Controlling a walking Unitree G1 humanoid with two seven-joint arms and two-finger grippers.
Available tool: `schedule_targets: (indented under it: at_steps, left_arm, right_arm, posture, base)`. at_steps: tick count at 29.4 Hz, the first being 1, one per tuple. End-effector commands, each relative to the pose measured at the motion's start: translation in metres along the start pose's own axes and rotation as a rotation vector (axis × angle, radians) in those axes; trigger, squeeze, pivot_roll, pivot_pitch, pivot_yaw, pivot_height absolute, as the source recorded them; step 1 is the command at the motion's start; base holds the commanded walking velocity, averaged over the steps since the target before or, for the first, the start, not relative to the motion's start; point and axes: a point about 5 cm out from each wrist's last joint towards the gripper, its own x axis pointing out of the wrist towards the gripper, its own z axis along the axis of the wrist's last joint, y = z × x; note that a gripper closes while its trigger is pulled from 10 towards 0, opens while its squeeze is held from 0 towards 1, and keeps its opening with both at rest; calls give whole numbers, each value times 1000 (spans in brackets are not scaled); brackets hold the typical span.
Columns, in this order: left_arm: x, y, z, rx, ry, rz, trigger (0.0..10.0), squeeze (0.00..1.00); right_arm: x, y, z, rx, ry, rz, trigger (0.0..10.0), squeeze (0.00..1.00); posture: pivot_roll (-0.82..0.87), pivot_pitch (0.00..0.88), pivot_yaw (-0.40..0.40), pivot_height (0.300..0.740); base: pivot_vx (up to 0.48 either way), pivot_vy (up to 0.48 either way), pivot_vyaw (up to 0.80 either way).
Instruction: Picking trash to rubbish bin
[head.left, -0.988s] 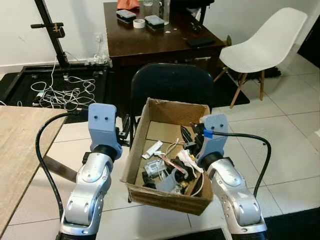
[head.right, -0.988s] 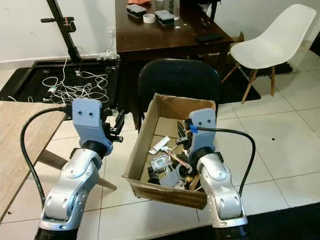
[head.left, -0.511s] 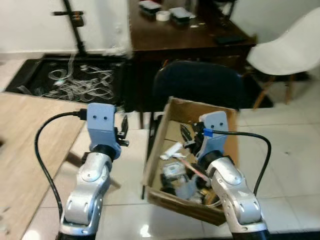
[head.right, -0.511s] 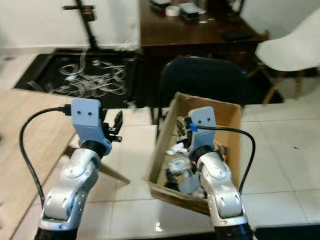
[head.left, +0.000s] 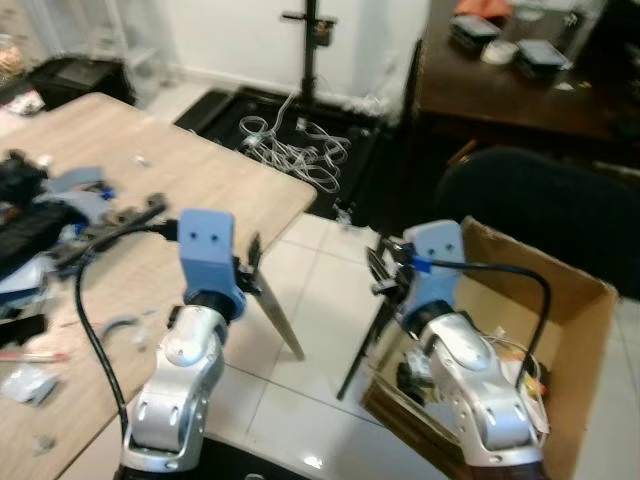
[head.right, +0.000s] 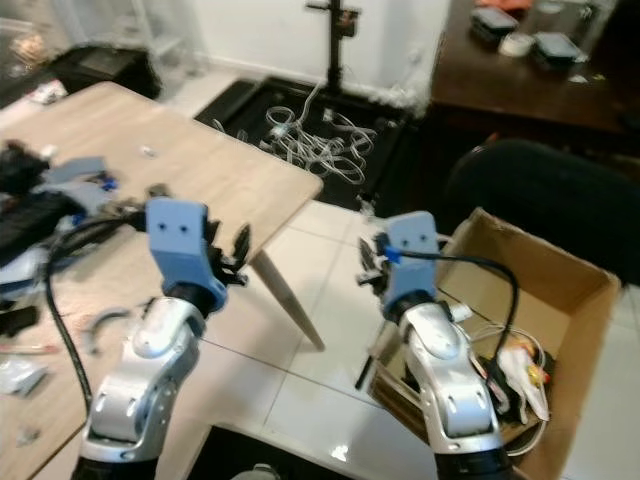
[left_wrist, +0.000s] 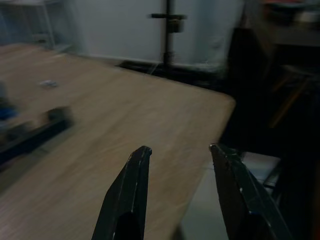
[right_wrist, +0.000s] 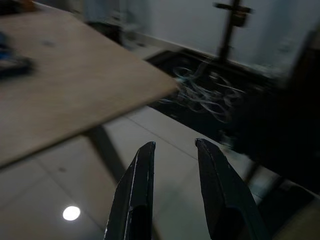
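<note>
Now the littered wooden table (head.left: 190, 190) at left is faced; both the left gripper (left_wrist: 180, 197) and right gripper (right_wrist: 172, 187) are held apart, empty, so trash must be reached next for the cardboard box (head.left: 575, 330).

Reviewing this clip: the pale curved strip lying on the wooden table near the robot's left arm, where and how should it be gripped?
Grip the curved strip mid-arc from above, jaws straddling its narrow width, since it lies flat on the wooden table. The left gripper, open, is nearest.

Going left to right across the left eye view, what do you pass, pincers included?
Wooden table with scattered clutter → left pincer → right pincer → cardboard box.
</note>
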Motion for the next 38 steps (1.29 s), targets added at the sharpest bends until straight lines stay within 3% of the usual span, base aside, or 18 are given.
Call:
schedule_targets:
  at_steps: [1, 19, 38]
  left_arm:
    - [-1, -2, -3, 0, 18, -9, 10000, 0]
    - [-1, -5, 2, -9, 7, -26, 10000, 0]
    - [-3, -20, 21, -61, -82, -146, 10000, 0]
  right_arm:
    - [-2, 0, -4, 5, 23, 5, 10000, 0]
    - [-4, 1, -4, 13, 24, 5, 10000, 0]
    - [-3, -1, -1, 10, 8, -8, 10000, 0]
  posture:
    - [30, 130, -11, 740]
    - [37, 135, -11, 740]
    - [37, 135, -10, 740]
  base:
    - [0, 0, 800]
    - [0, 0, 800]
    - [0, 0, 800]
